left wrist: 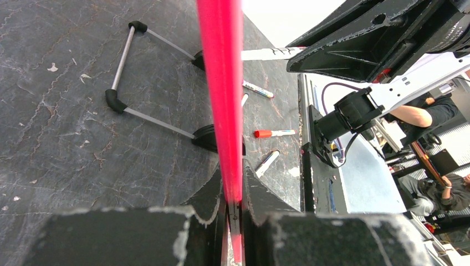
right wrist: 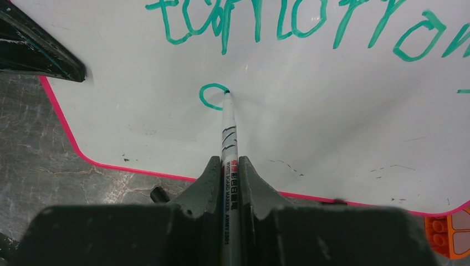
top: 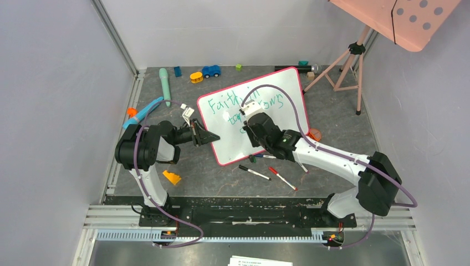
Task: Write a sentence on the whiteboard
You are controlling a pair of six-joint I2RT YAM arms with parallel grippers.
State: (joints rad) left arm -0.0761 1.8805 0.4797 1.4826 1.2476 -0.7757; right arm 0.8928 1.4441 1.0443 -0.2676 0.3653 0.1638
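I'd call the whiteboard (top: 235, 145) light, slick: left gripper (top: 208, 137) clamps its rim (left wrist: 221, 83) left of frame centre, right gripper (right wrist: 227, 167) pinches the marker (right wrist: 228, 136), tip on board.

Glossy smooth whiteboard (right wrist: 310, 138); matt, cracked dark tabletop (left wrist: 72, 138).

- The left arm (top: 145, 159) has fat, round black joints with smooth white tubes between them.
- The right arm (top: 332, 158) has one long white tube and chunky black blocks.
- A thin purple cable (top: 266, 86) runs along each arm.
- The black left hand (left wrist: 233, 191) and the black right hand (right wrist: 230, 166) have pointy wedge fingers with pale, scuffed edges.
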